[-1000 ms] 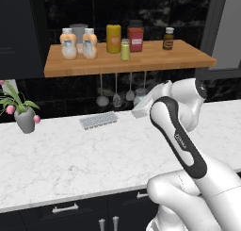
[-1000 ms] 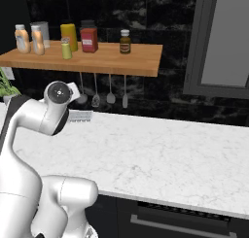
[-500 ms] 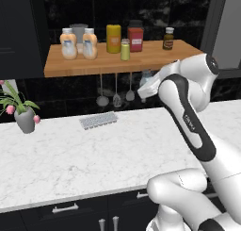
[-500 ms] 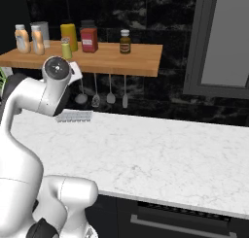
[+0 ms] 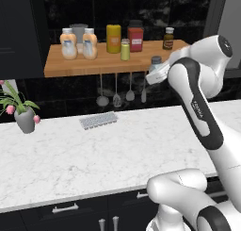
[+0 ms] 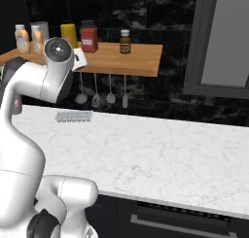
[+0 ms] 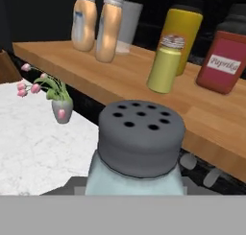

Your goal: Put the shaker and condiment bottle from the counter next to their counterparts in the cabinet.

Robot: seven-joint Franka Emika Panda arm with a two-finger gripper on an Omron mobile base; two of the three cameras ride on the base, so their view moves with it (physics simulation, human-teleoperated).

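Hovering shaker (image 7: pixel 139 147) beside cabinet (image 5: pixel 108 65) front edge

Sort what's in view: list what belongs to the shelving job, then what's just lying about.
Job:
teal shaker, held in the gripper
yellow-green shaker
two orange bottles
wooden shelf

Lying about:
yellow canister
red paprika jar
flower vase
hanging utensils

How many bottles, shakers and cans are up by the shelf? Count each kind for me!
orange bottles: 2
yellow-green shaker and teal shaker: 2
yellow canister: 1
red jar: 1
small brown bottle: 1
grey canister: 1
Total: 8
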